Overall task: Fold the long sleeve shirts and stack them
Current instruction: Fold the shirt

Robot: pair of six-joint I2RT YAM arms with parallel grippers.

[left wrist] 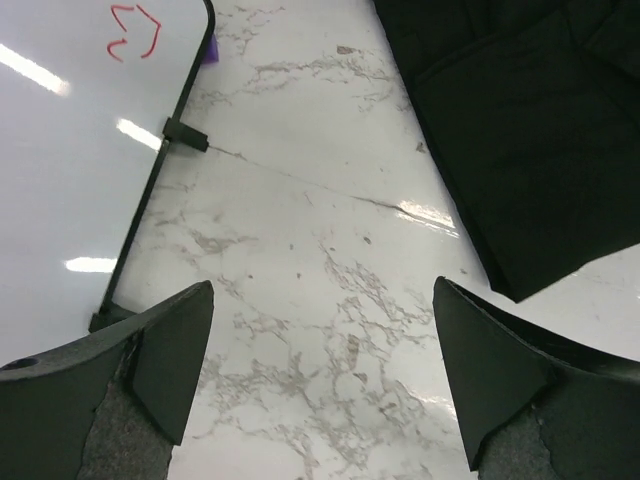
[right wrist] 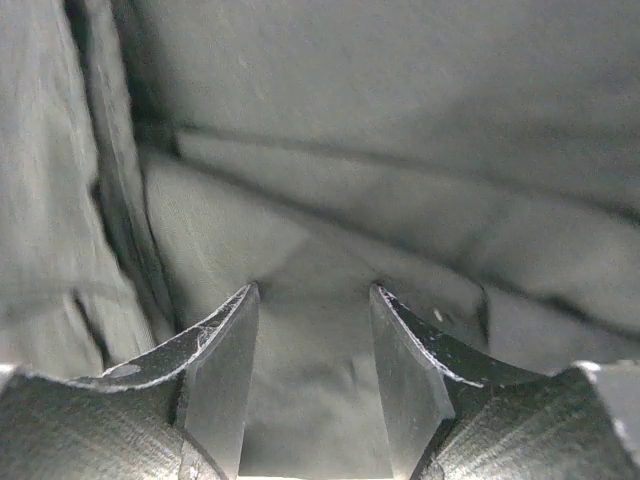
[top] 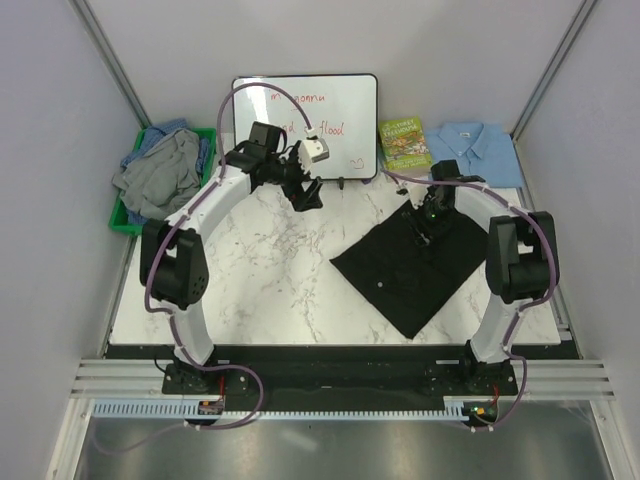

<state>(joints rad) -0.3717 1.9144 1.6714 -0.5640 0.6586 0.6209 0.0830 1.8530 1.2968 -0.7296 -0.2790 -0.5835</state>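
Note:
A black shirt [top: 395, 275] lies folded flat on the right half of the marble table; it also shows in the left wrist view [left wrist: 520, 130] and fills the right wrist view [right wrist: 400, 120]. My right gripper [top: 429, 222] stands on its far part, jaws about half apart, fingertips [right wrist: 245, 300] pressed into the cloth, with fabric between them [right wrist: 312, 290]. My left gripper [top: 308, 193] hangs open and empty over bare marble [left wrist: 322, 300] next to the whiteboard. A light blue collared shirt [top: 482, 150] lies folded at the far right. Grey and blue shirts [top: 165, 170] are heaped in a green bin.
A whiteboard [top: 300, 100] with red writing stands at the back centre, its frame and foot close to my left gripper [left wrist: 150, 200]. A green-covered book [top: 404, 143] lies between it and the blue shirt. The green bin [top: 125, 222] sits at the far left edge.

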